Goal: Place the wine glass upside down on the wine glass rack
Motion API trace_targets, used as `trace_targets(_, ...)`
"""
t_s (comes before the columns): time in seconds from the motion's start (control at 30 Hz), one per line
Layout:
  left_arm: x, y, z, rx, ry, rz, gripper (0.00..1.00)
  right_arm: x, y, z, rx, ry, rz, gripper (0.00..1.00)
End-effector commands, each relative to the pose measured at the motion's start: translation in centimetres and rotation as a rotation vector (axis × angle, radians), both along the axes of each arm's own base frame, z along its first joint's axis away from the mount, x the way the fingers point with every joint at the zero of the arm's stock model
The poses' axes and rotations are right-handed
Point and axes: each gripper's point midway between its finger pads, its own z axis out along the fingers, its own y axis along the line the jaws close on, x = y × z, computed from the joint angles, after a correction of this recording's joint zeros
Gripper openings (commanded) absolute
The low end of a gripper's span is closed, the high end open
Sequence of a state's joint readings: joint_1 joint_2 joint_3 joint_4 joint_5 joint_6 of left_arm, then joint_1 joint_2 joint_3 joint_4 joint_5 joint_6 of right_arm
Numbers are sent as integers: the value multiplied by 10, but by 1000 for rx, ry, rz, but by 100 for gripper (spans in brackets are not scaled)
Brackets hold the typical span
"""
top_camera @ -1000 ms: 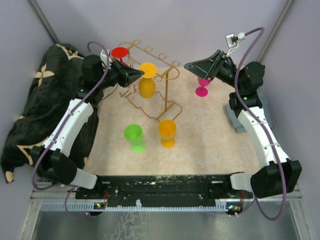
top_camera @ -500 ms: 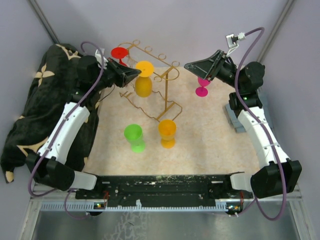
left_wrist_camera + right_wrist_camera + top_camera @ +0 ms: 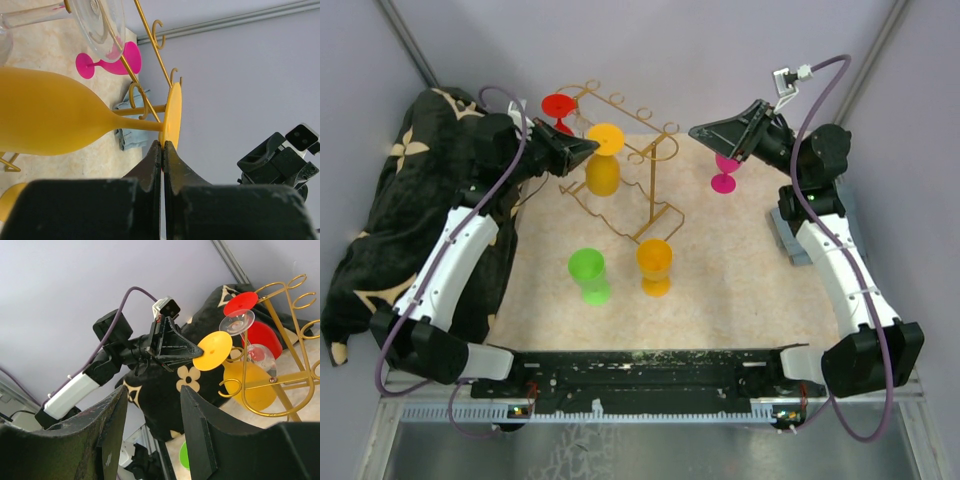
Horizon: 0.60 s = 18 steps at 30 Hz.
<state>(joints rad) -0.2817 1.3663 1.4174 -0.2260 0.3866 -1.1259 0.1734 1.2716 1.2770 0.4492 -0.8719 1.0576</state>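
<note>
A: Where does the yellow wine glass (image 3: 55,117) sit?

B: The left gripper holds it bowl-down beside the hooks of the wine glass rack (image 3: 647,200), with the stem not yet in a wire slot and the foot (image 3: 172,115) above the wires. The left gripper (image 3: 161,146) is clenched, and its tips appear to nip the rim of that foot. The right gripper (image 3: 152,390) hangs released with nothing between its fingers, near the pink wine glass (image 3: 724,182).

A: Risks from here?

B: My judgement only.
- If the left arm draws back before it lets go, the foot could ride along the wires and tip out of the slot, dropping the glass.
- A sideways tug would swing the bowl into the clear wine glass (image 3: 97,25) just beside it.
- When the fingers spread they could catch a gold hook and shift the whole stand.

A: Count?

B:
- Six wine glasses in all.
- Two hang on the rack: clear and the red wine glass (image 3: 560,104).
- One is held by the left gripper: yellow.
- Three are on the table (image 3: 740,270): pink, the green wine glass (image 3: 587,268) and the orange wine glass (image 3: 654,258).
- One rack.
- One black patterned cloth (image 3: 380,230), at the left.
- Two arms.
</note>
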Motion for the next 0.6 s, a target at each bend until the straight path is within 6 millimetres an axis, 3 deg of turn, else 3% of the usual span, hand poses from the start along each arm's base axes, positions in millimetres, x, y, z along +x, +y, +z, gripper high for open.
trace_targets(0.0,3,4,6,15,-45,20,0,-20,-7,28,22,-113,-21,47)
trace_targets(0.57,20,-2,4,15,-53,11,0,-21,-8,25,11,-108,-33,47)
